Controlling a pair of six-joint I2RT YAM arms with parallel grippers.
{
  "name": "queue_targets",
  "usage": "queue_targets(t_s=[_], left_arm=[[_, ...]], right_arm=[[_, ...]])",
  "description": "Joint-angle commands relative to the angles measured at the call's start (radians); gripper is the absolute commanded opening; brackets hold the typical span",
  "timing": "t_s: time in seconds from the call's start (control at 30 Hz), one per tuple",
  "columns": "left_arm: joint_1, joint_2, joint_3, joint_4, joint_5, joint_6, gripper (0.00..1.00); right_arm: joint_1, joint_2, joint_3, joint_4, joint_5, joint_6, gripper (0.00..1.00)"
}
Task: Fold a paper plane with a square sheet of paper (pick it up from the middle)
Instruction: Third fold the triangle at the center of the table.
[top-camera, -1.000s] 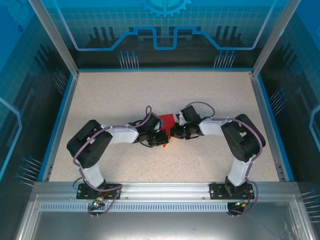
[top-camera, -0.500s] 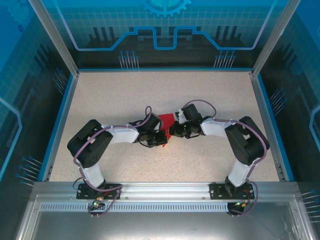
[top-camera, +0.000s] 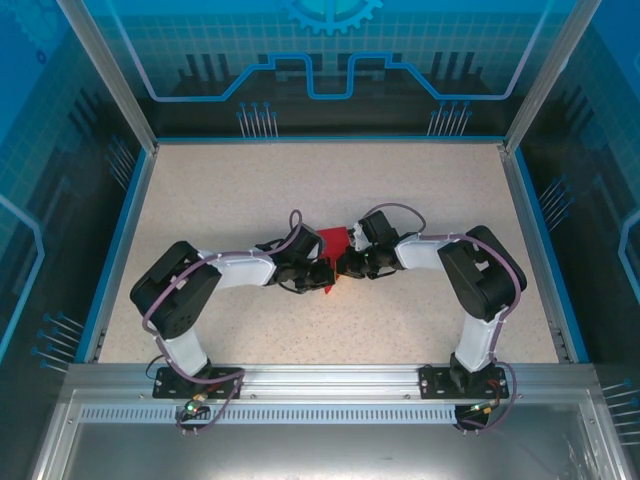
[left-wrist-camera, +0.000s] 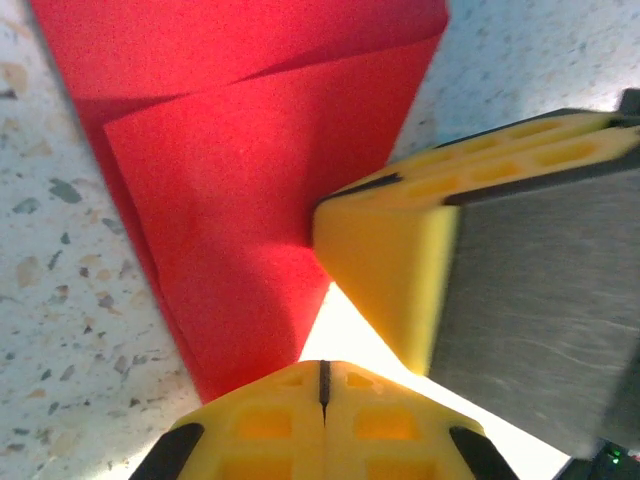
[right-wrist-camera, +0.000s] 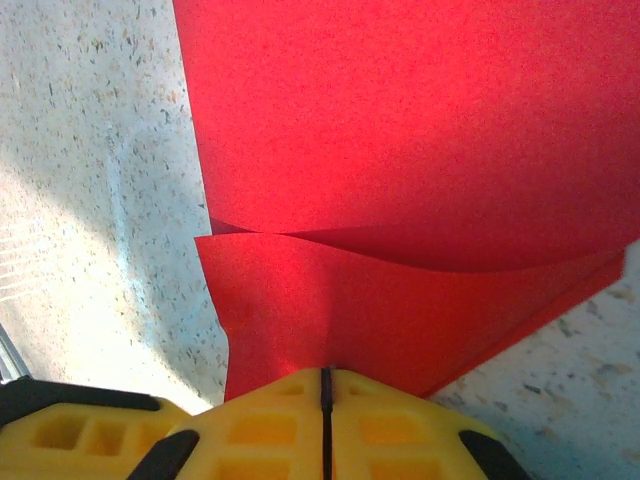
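The square sheet of paper (top-camera: 333, 242) is bright red and folded into overlapping layers, lying on the speckled table at its centre. In the left wrist view the paper (left-wrist-camera: 230, 180) narrows toward my left gripper (left-wrist-camera: 322, 368), whose yellow fingers are shut, with the paper's narrow end running under the left finger. My right gripper (left-wrist-camera: 325, 215) touches the paper's right edge there. In the right wrist view the right gripper (right-wrist-camera: 325, 372) is shut at the edge of the lower layer of paper (right-wrist-camera: 400, 150), which creases at the tips. Seen from above, the left gripper (top-camera: 328, 276) and right gripper (top-camera: 343, 265) nearly meet.
The speckled table (top-camera: 250, 190) is bounded by a blue rim and aluminium frame posts at the back corners. Both arms bend inward from their bases at the near edge, elbows out to the sides.
The right arm has shifted a little, bringing its gripper slightly closer to the left one. Less of the red paper shows between them. Both grippers stay shut.
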Motion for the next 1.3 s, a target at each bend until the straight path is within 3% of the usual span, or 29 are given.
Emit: queue_targets(t_s=[0.0, 0.47, 0.7, 1.0, 1.27], left_arm=[[-0.007, -0.021, 0.012, -0.024, -0.046, 0.016, 0.03], [-0.007, 0.047, -0.004, -0.062, -0.058, -0.001, 0.0], [-0.007, 0.051, -0.013, -0.085, -0.065, -0.005, 0.0], [-0.008, 0.065, -0.021, -0.162, -0.067, -0.017, 0.0], [-0.009, 0.075, -0.052, -0.215, -0.06, -0.027, 0.0]], right_arm=[[0.003, 0.013, -0.002, -0.034, 0.005, -0.011, 0.08], [0.016, -0.041, -0.015, 0.058, -0.049, -0.028, 0.08], [0.027, 0.025, -0.015, 0.022, -0.013, -0.037, 0.07], [-0.047, 0.052, 0.014, -0.079, 0.091, -0.075, 0.07], [-0.152, 0.08, 0.082, -0.105, 0.092, -0.108, 0.07]])
